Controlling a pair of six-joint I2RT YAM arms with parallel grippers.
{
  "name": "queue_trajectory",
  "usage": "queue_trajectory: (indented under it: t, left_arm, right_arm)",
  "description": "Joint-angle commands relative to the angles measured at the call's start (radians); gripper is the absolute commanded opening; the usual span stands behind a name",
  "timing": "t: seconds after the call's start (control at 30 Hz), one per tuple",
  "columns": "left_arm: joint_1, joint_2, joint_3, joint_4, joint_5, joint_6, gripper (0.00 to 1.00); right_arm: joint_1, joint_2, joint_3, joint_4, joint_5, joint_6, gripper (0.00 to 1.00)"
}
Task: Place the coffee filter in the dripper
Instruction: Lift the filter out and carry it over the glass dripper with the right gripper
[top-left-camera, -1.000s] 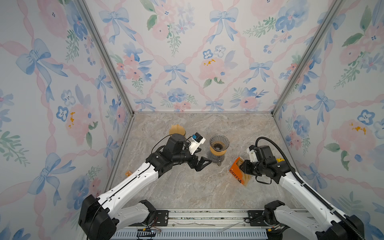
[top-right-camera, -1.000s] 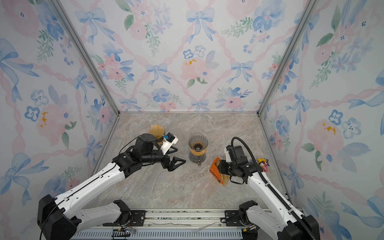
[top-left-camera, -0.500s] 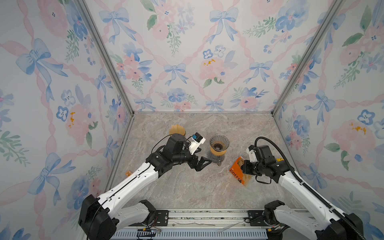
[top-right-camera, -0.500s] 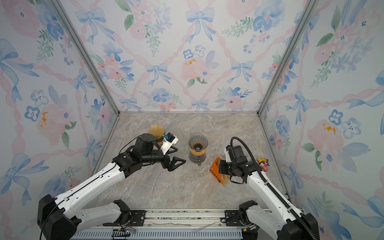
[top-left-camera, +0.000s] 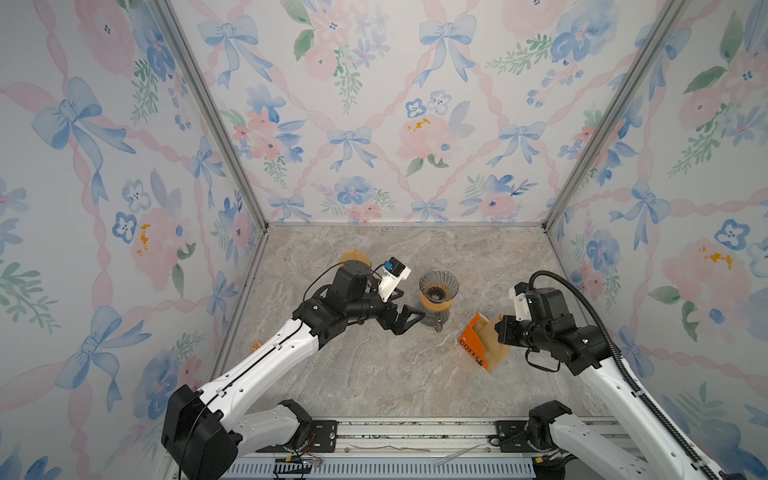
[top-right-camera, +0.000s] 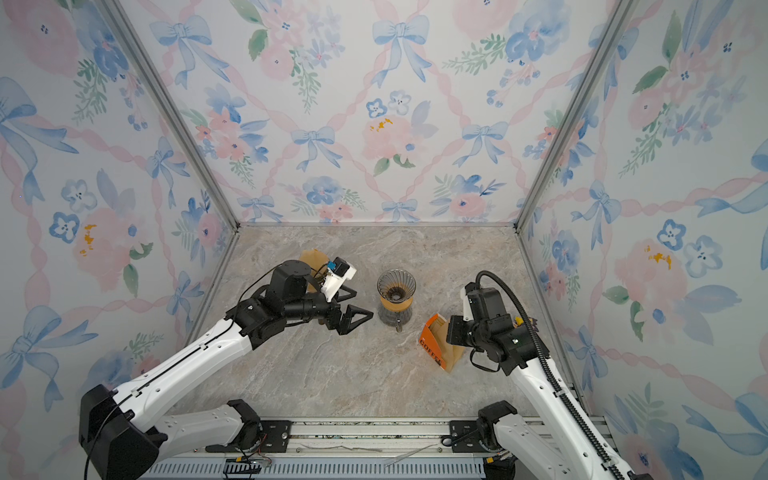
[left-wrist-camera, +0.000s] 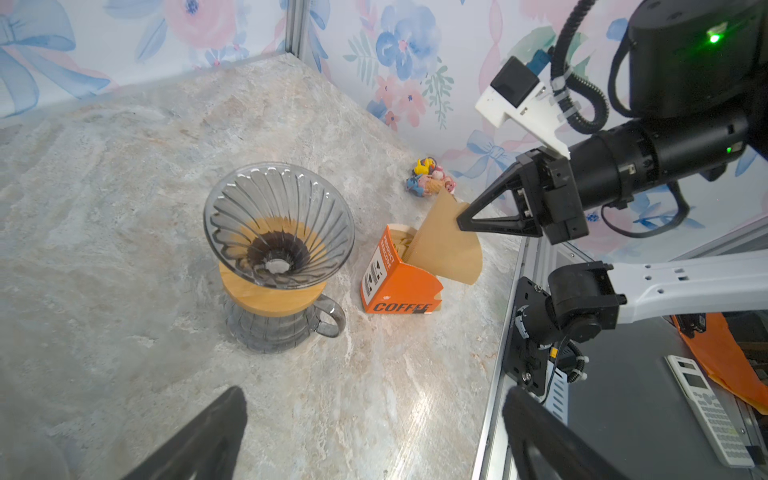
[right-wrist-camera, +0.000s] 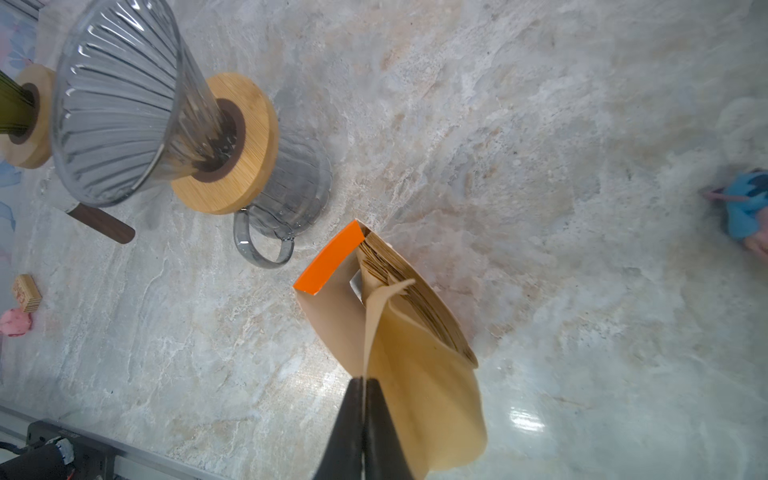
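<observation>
The right end effector (left-wrist-camera: 459, 220) is pinched shut on the upper edge of one brown coffee filter (left-wrist-camera: 451, 253), which sticks up out of the orange box (left-wrist-camera: 399, 286) (marked COFFEE) just right of the dripper (left-wrist-camera: 278, 220). The left end effector (top-right-camera: 363, 304) hovers wide open and empty, just left of the dripper, above the table (top-left-camera: 374, 374).

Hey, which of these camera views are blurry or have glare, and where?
Right wrist view: bright glare patch on the marble table; the blue toy at the edge is smeared. Left wrist view: fingers of the left claw, near the lens, are out of focus; the dripper is sharp. Both top views: evenly lit.
</observation>
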Motion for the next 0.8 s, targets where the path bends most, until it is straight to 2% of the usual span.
queue_trajectory:
  t: [0.0,0.17,0.33,0.5,0.63,0.77]
  left_arm:
    - [0.015,0.035,0.087,0.031,-0.001,-0.027,0.98]
    - [0.029,0.108,0.185,0.037,0.012,-0.014,0.98]
    - [0.041,0.17,0.224,0.098,0.056,-0.06,0.98]
    - [0.085,0.19,0.185,0.208,0.067,-0.137,0.98]
    - [0.143,0.177,0.063,0.412,0.166,-0.255,0.98]
    - [0.164,0.201,0.059,0.397,0.213,-0.258,0.98]
  right_arm:
    - [0.001,0.014,0.096,-0.071,0.052,-0.041,0.07]
    - [0.008,0.065,0.219,-0.106,0.07,-0.088,0.07]
    - [0.028,0.145,0.36,-0.129,0.069,-0.131,0.06]
    - [0.078,0.263,0.519,-0.162,0.077,-0.17,0.06]
    - [0.143,0.369,0.639,-0.191,0.091,-0.194,0.06]
    - [0.21,0.487,0.754,-0.236,0.138,-0.222,0.06]
